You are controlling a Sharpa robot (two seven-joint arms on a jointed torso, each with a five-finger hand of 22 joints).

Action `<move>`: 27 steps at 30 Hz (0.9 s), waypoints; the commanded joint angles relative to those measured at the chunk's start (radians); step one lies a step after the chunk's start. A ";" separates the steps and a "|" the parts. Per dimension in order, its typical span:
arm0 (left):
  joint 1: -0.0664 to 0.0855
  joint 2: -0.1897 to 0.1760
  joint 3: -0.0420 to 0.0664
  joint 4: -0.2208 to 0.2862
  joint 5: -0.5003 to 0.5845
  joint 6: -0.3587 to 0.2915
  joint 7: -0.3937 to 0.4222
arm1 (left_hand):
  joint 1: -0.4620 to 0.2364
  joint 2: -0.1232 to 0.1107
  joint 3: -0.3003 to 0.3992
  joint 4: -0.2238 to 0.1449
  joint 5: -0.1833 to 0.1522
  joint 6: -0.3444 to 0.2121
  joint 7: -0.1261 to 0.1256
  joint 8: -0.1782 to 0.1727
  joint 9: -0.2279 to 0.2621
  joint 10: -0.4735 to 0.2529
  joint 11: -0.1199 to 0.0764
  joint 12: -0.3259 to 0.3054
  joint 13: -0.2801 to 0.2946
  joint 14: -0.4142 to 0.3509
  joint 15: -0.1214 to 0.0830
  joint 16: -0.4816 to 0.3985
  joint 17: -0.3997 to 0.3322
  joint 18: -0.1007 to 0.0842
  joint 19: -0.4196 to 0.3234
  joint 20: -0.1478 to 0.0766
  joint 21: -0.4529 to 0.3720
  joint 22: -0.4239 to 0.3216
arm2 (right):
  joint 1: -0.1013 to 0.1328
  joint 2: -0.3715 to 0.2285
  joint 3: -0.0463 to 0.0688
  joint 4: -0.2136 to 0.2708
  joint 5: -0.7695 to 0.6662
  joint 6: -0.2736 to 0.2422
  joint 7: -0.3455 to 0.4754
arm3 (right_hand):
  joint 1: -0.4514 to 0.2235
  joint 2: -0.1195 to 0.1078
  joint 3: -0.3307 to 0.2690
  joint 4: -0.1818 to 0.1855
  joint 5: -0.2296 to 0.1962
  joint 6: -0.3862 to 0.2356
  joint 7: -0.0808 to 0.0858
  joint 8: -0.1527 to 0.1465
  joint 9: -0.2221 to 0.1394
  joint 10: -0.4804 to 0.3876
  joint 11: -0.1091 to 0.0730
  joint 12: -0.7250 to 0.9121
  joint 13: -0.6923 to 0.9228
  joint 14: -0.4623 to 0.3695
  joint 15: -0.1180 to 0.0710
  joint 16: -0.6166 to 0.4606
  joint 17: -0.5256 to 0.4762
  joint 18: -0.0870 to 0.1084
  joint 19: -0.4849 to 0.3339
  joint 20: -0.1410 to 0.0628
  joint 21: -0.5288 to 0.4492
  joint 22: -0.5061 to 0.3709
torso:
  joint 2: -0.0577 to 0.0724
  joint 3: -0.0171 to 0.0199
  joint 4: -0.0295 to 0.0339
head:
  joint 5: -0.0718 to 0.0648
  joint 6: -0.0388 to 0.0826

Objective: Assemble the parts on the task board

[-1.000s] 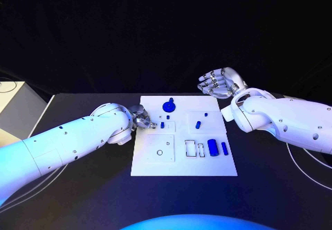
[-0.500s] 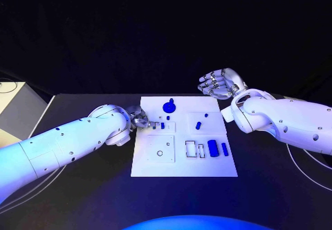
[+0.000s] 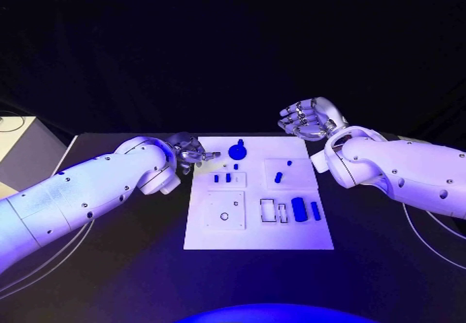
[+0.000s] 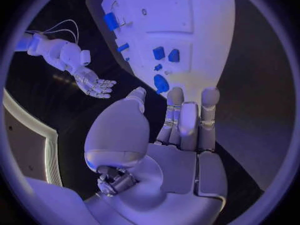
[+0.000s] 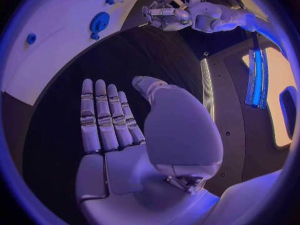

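The white task board [image 3: 258, 195] is lying flat in the middle of the black bench [image 3: 388, 249]. Small blue parts are sitting on it. A round blue part [image 3: 238, 150] is sitting near the far edge of the board. Two little blue parts [image 3: 222, 179] are standing side by side in a small white square. Two more blue parts are sitting in the square next to them. A fat blue part [image 3: 299, 208] and a thin blue part [image 3: 316, 210] are lying close together near the right side of the board.

The left hand [image 3: 190, 155] is hanging just beside the far left corner of the board. In the left wrist view the left hand's fingers [image 4: 187, 120] are reaching out side by side, one of them bent, with the thumb a little apart. It is holding nothing. The fingertips are pointing toward the round blue part.

The right hand [image 3: 307, 118] is hanging up past the far right corner of the board, well away from the parts. In the right wrist view its fingers [image 5: 103, 117] are lying straight and close together, with the thumb sticking out to the side. Its palm is bare and it is holding nothing too.
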 commanded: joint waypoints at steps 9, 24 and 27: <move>0.000 0.053 -0.003 -0.079 0.054 -0.057 0.284 | 0.367 -0.136 0.403 -0.021 -0.009 0.024 0.022 -0.083 -0.154 -0.084 0.027 -0.166 -0.176 -0.299 0.029 -0.212 -0.411 0.019 -0.109 0.028 -0.159 -0.136 | -0.001 0.001 0.000 -0.001 0.000 0.008 0.019 | 0.008 0.007 0.006 -0.019 0.008 0.008 0.010 0.002 0.000 0.003 -0.001 -0.004 -0.001 0.007 -0.002 -0.009 -0.011 0.007 -0.002 0.000 0.001 -0.015 | 0.002 0.0001 -0.0011 | 0.002 0.009; 0.001 0.163 -0.056 -0.211 -0.255 -0.043 0.400 | 0.327 -0.215 0.416 -0.054 -0.020 0.056 0.011 -0.157 -0.228 -0.093 0.029 -0.285 -0.276 -0.288 0.028 -0.169 -0.435 0.019 -0.103 0.031 -0.158 -0.131 | 0.000 0.004 0.000 -0.001 -0.004 0.015 0.020 | 0.026 0.007 0.024 -0.041 0.008 0.020 0.005 0.005 0.001 0.016 -0.007 -0.004 -0.001 0.024 -0.008 -0.009 -0.020 0.007 0.013 -0.006 0.006 -0.028 | 0.006 0.0005 -0.0024 | -0.004 0.021; 0.001 0.178 -0.061 -0.224 -0.277 -0.053 0.404 | 0.325 -0.214 0.417 -0.060 -0.019 0.063 0.010 -0.165 -0.235 -0.086 0.029 -0.294 -0.285 -0.264 0.028 -0.144 -0.408 0.019 -0.097 0.031 -0.151 -0.127 | 0.000 0.005 0.000 0.000 -0.004 0.016 0.019 | 0.027 0.007 0.024 -0.042 0.008 0.020 0.005 0.005 0.001 0.017 -0.007 -0.004 -0.001 0.025 -0.008 -0.009 -0.021 0.007 0.014 -0.006 0.006 -0.028 | 0.006 0.0000 -0.0024 | -0.005 0.022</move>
